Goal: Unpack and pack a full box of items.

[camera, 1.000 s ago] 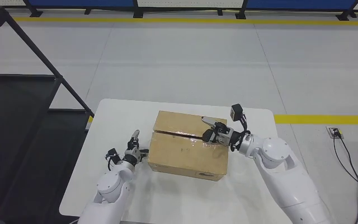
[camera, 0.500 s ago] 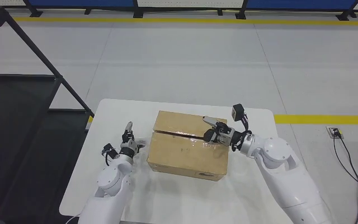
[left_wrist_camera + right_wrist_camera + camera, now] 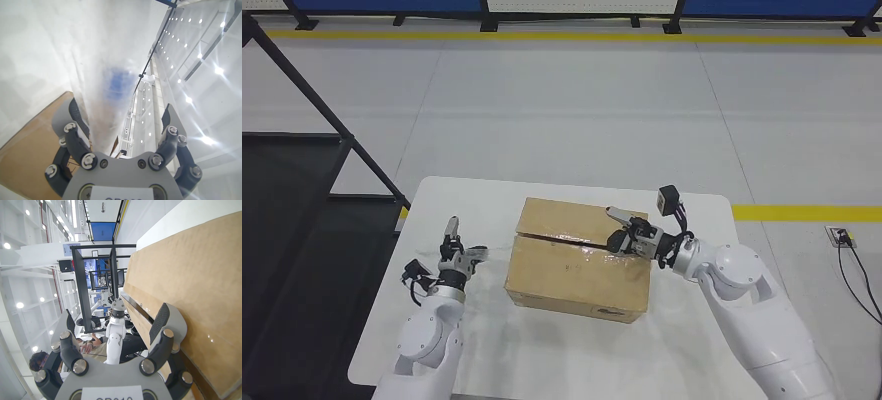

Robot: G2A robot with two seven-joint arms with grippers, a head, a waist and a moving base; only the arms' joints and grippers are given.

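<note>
**Ana:** Where did the robot have its right claw (image 3: 618, 227)?

**Ben:** Over the cardboard box (image 3: 577, 268), which sat shut on the white table (image 3: 692, 330) directly beneath that claw. The claw gaped wide and gripped nothing. One finger (image 3: 160, 321) sat at the seam (image 3: 562, 240) between the top flaps (whether it actually touched the cardboard could not be told), and the other stood off the cardboard.

**Ana:** And the left claw (image 3: 462, 242)?

**Ben:** It was spread wide too, and just as empty. The box lay off to one side of it, past the outer face of one finger, near yet apart. The table lay under it.

**Ana:** So neither claw had hold of the box?

**Ben:** Neither did.
</note>
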